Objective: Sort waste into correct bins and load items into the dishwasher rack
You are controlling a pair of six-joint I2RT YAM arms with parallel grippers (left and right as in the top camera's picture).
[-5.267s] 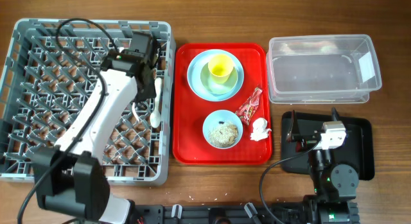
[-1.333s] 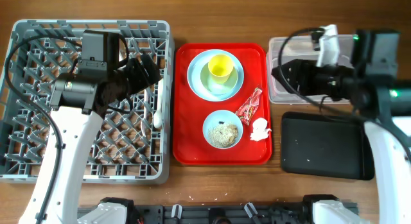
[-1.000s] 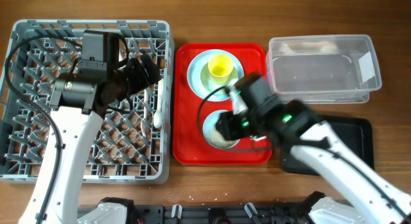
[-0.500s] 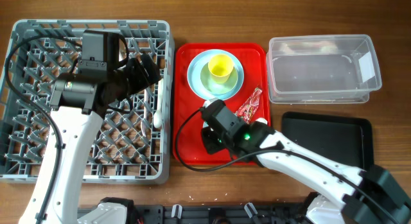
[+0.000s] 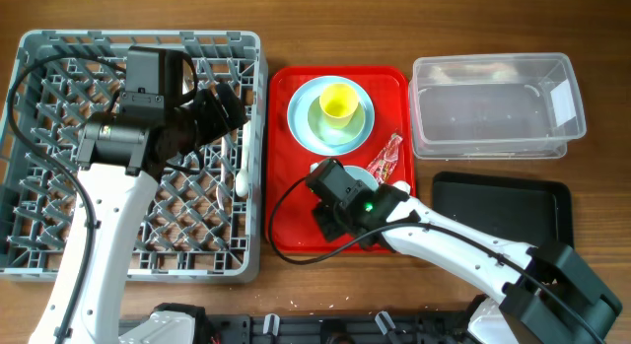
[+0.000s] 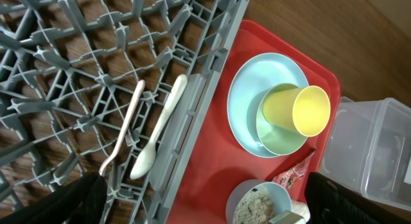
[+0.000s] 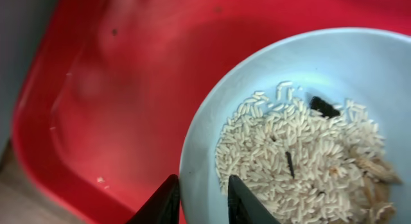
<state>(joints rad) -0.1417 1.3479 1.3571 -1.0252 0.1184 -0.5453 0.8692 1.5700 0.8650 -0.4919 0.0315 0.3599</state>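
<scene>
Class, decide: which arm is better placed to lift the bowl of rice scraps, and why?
Right. The right fingers straddle the rim of the small light blue bowl on the red tray; the left fingers hang open over the edge of the dishwasher rack, away from it.

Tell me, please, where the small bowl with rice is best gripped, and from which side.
Grip the small bowl by its thin rim, one of the jaws inside and one outside, coming from above on the side facing bare tray. It sits upright and holds rice, so a rim pinch should keep it level.
</scene>
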